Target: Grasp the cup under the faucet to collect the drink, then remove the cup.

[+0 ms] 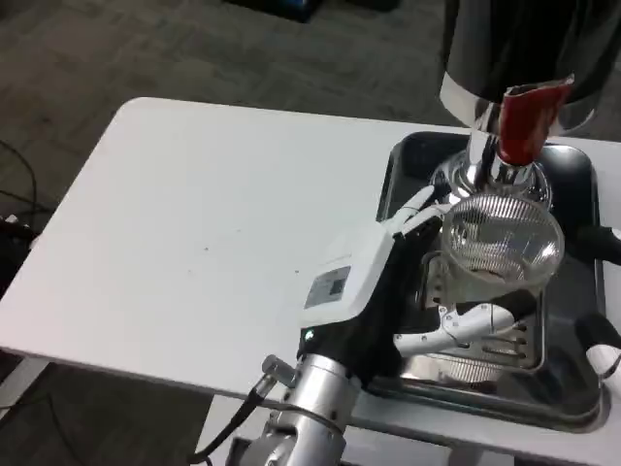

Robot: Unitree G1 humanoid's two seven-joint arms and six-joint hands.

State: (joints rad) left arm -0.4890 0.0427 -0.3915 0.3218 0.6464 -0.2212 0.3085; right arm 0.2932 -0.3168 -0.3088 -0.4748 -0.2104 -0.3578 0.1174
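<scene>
A clear ribbed cup point(502, 243) stands upright on the metal grate of the drip tray point(485, 361), right below the chrome faucet point(495, 165) with its red lever point(529, 121). My left hand point(408, 282) reaches in from the lower left and grips the cup. Its fingers point(415, 206) wrap the far left side and its thumb point(466, 325) lies across the near side. The cup looks empty, and I cannot see any liquid flowing. At the right edge, dark and white finger-like parts point(600, 345) of my right hand show; its state is unclear.
The dark drink dispenser point(524, 49) with a chrome band rises at the back right. It stands in a shiny metal tray point(398, 170) on the right side of the white table point(194, 233). The table's front edge runs just below my left forearm point(310, 398).
</scene>
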